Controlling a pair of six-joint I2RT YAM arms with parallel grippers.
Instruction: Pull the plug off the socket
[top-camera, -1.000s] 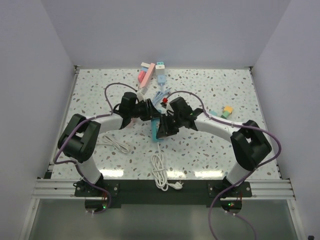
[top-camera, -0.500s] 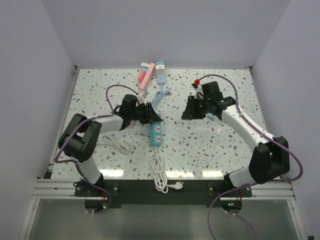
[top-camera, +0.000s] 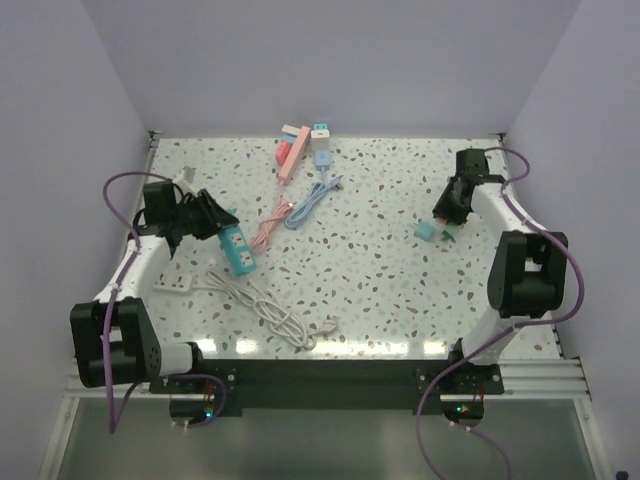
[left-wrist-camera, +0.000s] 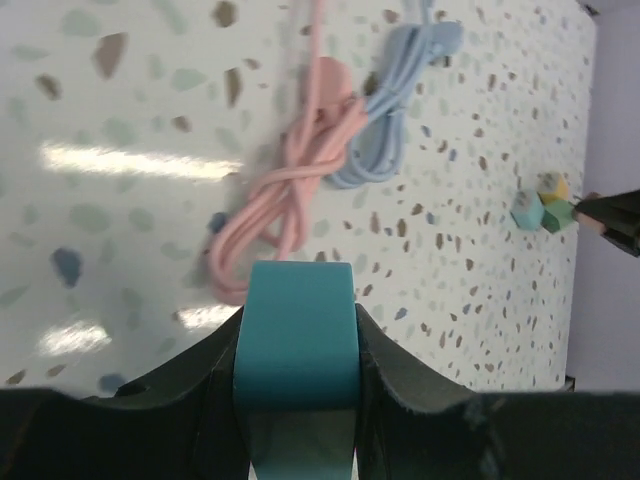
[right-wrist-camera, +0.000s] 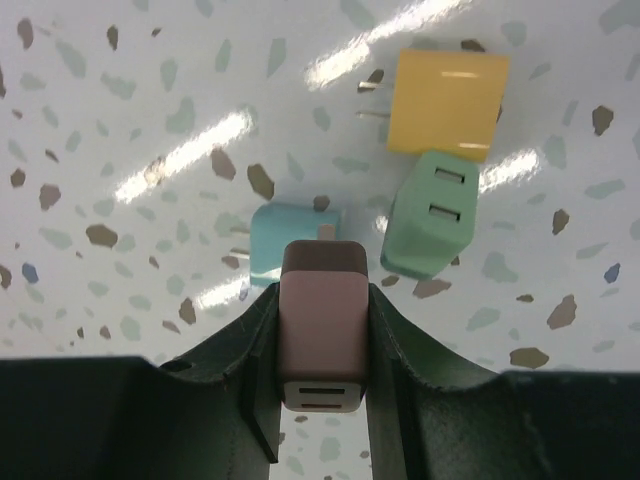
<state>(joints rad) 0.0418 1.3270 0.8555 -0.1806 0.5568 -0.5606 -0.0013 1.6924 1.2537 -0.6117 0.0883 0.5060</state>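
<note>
**Plug and socket strip now well apart**

The left gripper (left-wrist-camera: 297, 335) is clamping the teal socket strip (left-wrist-camera: 297, 375), having swung out from the table's middle, and a pink cable (left-wrist-camera: 300, 170) is lying just ahead. The right gripper (right-wrist-camera: 321, 300) is pinching the freed plug (right-wrist-camera: 322, 350), a blue adapter (right-wrist-camera: 275, 245) just beyond its tip.

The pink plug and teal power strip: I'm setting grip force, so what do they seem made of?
The pink plug: probably hard moulded plastic, matte; even colour, rounded edges, no glare. The teal power strip: likely smooth plastic, satin; uniform colour, crisp moulded edges.
</note>
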